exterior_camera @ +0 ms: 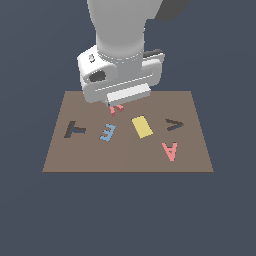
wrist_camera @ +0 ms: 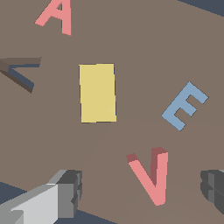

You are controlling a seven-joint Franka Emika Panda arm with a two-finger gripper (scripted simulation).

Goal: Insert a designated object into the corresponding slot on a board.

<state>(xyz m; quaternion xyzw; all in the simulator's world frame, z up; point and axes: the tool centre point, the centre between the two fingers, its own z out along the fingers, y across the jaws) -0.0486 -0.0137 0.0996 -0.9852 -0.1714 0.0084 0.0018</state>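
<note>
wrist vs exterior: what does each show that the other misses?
Wrist only: the whole pink-red V lying flat between the two fingers of the open claw, untouched.

Exterior only: the dark T-shaped recess, the full board outline, and the arm's body; there the V is mostly hidden under the claw.

Both: the V-shaped slot, pink-red A, blue E and yellow rectangle.
</note>
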